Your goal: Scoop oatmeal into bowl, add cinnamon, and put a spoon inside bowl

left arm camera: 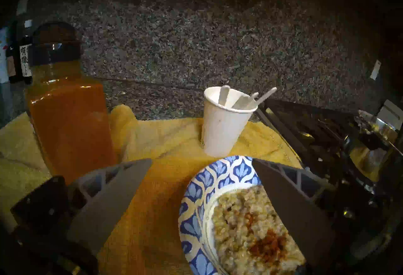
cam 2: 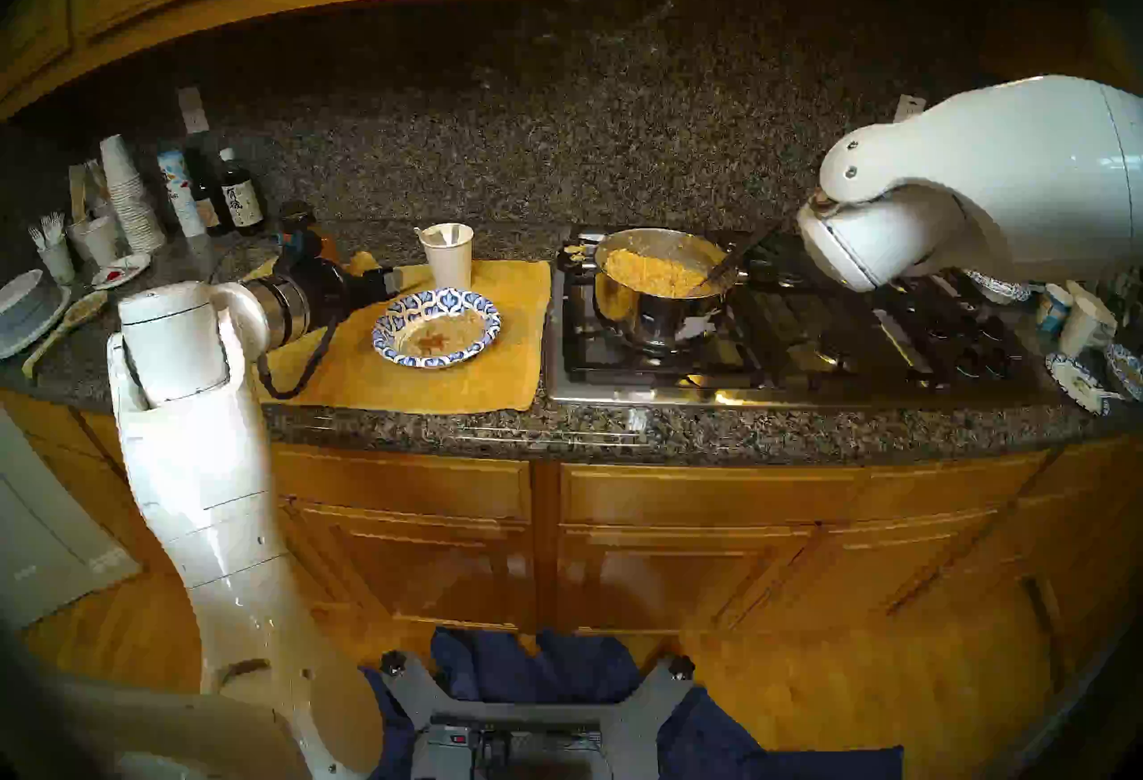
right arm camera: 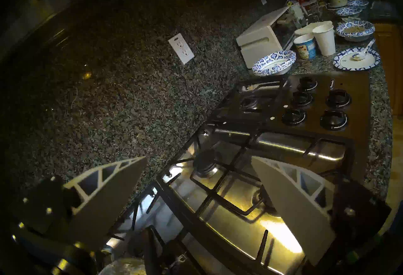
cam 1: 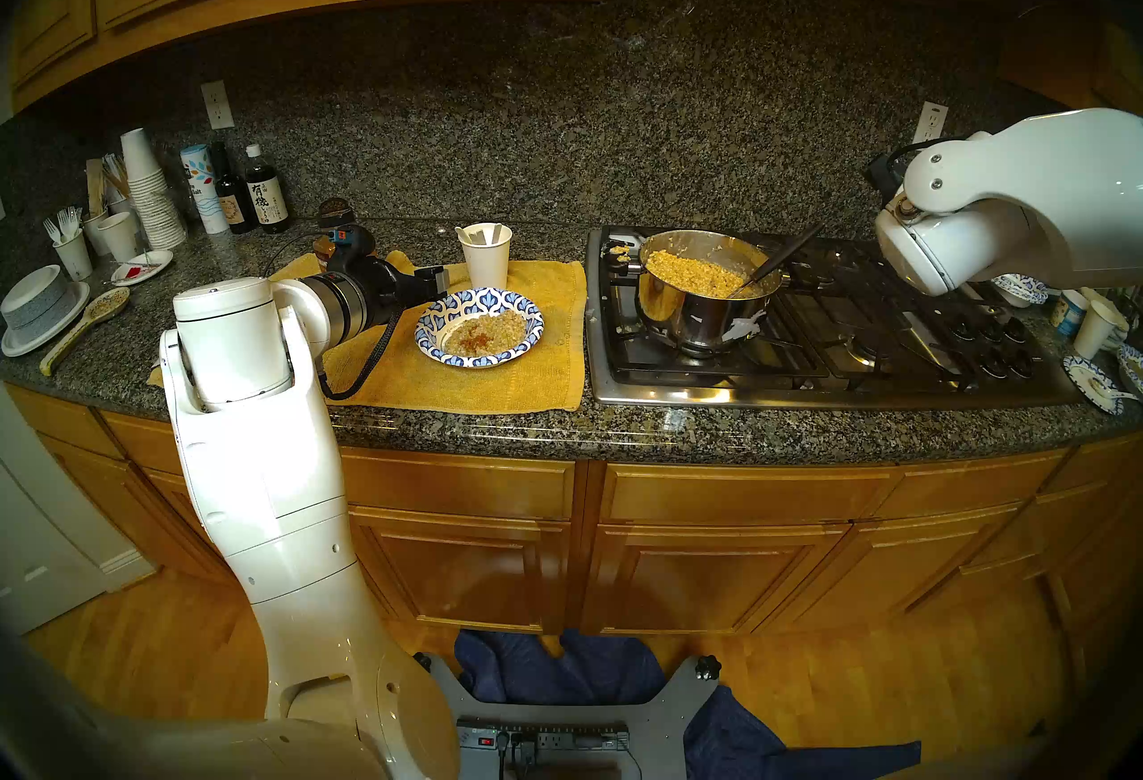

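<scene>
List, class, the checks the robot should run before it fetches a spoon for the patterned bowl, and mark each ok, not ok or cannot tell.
1. Oatmeal in bowl: ok.
2. Cinnamon sprinkled on it: ok.
3. Cinnamon jar upright on yellow cloth, released: ok.
4. Left gripper open and empty: ok.
5. White spoons standing in paper cup behind bowl: ok.
6. Spoon in bowl: not ok.

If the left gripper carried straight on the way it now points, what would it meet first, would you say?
Probably the white paper cup holding plastic spoons, which sits almost dead ahead between the open fingers of the left gripper; the patterned bowl lies lower, and depth is uncertain.
</scene>
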